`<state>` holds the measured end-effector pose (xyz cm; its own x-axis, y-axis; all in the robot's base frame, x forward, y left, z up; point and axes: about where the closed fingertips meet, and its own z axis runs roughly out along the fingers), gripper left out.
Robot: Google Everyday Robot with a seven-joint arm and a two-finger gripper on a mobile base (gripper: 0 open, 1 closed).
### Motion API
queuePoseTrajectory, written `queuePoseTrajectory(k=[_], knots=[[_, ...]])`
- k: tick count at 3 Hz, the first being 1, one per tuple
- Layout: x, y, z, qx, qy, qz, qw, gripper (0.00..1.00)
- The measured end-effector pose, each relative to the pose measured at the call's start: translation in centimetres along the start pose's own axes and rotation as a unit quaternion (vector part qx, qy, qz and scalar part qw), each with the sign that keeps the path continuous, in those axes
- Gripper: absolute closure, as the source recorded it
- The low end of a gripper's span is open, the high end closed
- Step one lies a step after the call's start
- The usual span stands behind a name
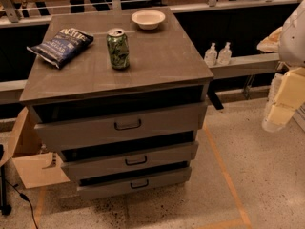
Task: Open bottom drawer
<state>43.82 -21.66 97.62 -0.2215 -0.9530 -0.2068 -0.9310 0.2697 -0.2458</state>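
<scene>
Three grey wooden drawers stack in the cabinet at the middle of the frame. The one that matters is the slim grey wooden bottom drawer (109,191) with its small black bar handle (139,183). It sits lowest, just above the speckled floor at lower centre. Its front lies about flush with the slim grey middle drawer (157,156) above it, so I judge it not pulled out yet. Reaching down, taking the handle and drawing it out are all left to do.

The robot's cream-coloured tool (278,112) hangs at the right edge of the frame, about level with the tall-fronted grey top drawer (86,130). It is well apart from the cabinet and well above the handle. Whether it is wide or narrow I cannot tell.

On the grey wooden worktop (162,61) lie a dark blue crisp bag (59,44) at upper left, a green drinks can (117,48) standing upright near the middle, and a white round bowl (148,19) at the back. None of them stands in the way of the drawers. A brown cardboard box (26,166) sits just beside the cabinet's lower left, clear of the drawer front. Two small clear bottles (217,54) stand on a ledge behind, at upper right. I see nothing between the tool and the handle, but the middle drawer's near-identical handle sits just above and could be mistaken for it.
</scene>
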Motion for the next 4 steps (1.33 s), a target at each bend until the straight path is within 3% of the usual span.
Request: queuePoseTrajectory(k=[1, 2, 3, 4], knots=[[0.0, 0.0, 0.0, 0.003, -0.003, 0.002, 1.0000, 0.00], [-0.1, 0.2, 2.4, 0.010, -0.005, -0.016, 0.9998, 0.00], [-0.7, 1.3, 8.8, 0.014, -0.003, -0.079, 0.9967, 0.00], [-2.0, 2.6, 15.6, 0.015, -0.012, -0.160, 0.9869, 0.00]])
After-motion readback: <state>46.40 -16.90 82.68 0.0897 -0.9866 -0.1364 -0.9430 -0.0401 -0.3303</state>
